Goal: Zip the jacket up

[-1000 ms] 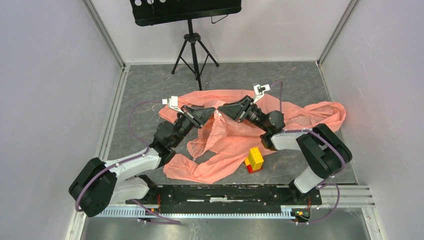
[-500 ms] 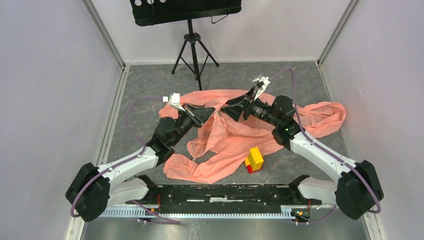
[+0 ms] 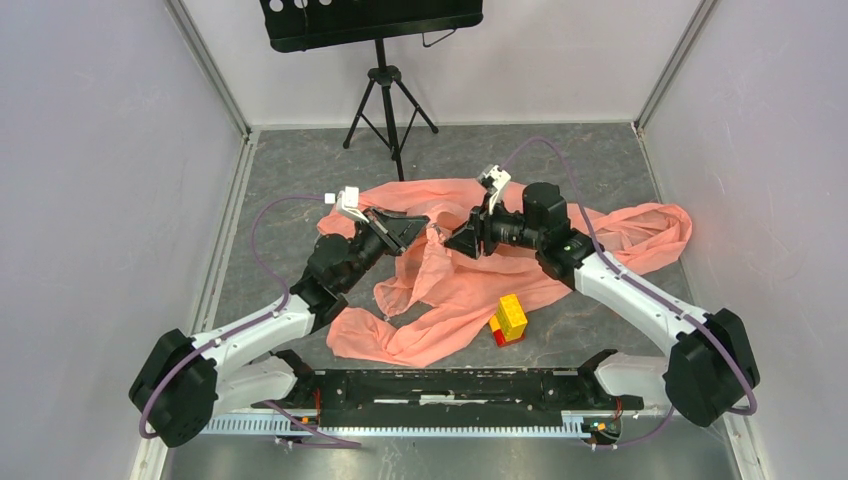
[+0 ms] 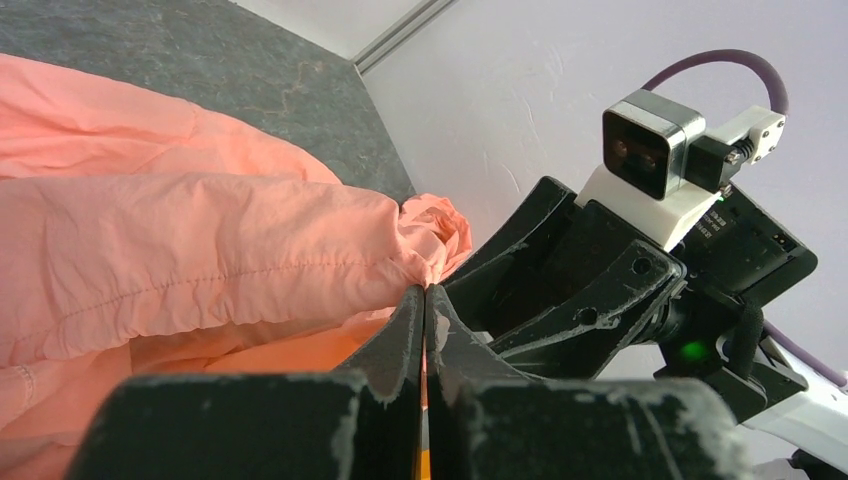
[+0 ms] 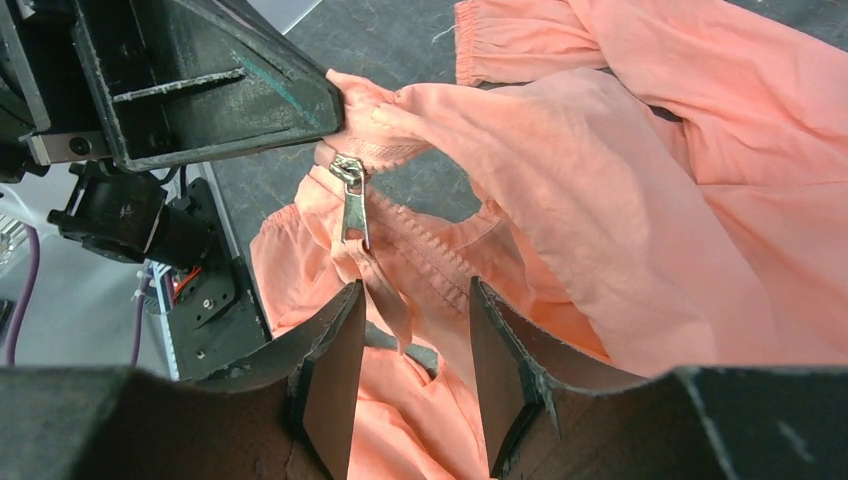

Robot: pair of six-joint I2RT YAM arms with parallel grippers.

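Grey stone-patterned table (image 3: 290, 170) between pale walls, with a black tripod stand (image 3: 388, 95) at the far edge. On it the jacket (image 3: 470, 285) lies crumpled across the middle, one sleeve trailing out to the right and another fold reaching toward the near left. A small yellow-and-red block stack (image 3: 510, 318) sits just beside the jacket's near right edge. The left gripper (image 3: 424, 229) is over the middle of the garment, its fingers pressed fully together on a gathered edge of the pink cloth, which is lifted off the table. From that pinched spot the metal zipper pull (image 5: 351, 200) hangs down just beside the left fingers. The right gripper (image 5: 408, 318) faces the left one from the right, close but not touching it; its fingers stand apart with nothing clamped, and a strip of the zipper edge runs down into the gap between them, below the pull
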